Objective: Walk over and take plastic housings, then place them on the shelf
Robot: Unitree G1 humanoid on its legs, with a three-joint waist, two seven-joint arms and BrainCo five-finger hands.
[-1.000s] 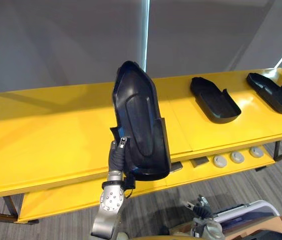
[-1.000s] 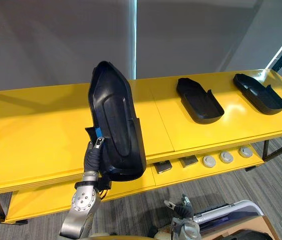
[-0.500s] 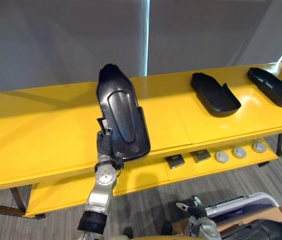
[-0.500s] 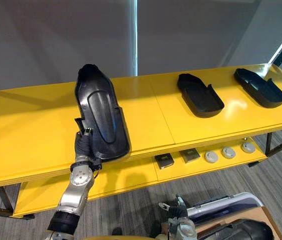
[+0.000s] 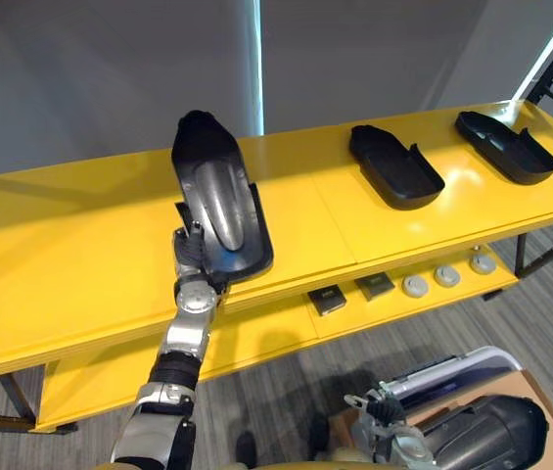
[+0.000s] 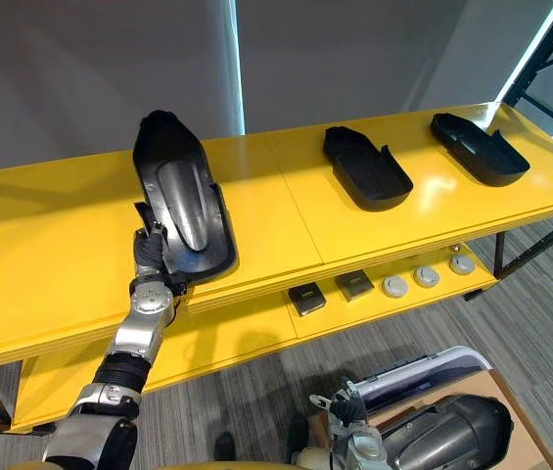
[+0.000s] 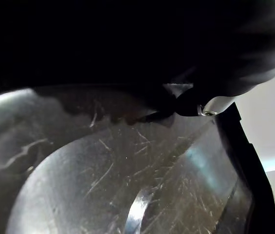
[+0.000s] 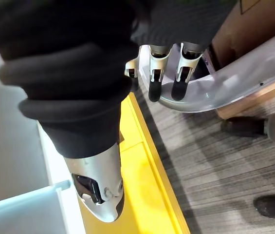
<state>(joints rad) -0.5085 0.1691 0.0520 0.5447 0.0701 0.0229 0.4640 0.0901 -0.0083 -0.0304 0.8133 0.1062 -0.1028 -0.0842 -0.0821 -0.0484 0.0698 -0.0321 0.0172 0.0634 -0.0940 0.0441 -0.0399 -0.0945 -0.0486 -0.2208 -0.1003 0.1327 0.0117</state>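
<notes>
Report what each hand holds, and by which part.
The left hand grips the black plastic housing by the rim at its near end, over the yellow shelf. The right hand hangs low, holding nothing.

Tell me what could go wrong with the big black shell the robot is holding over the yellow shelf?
1. The left robot hand grips the black housing by its near end, right at the front edge of the yellow shelf. Let go there, it might tip off onto the floor.
2. Held at one end, the long housing could also twist or slip in the grip.
</notes>
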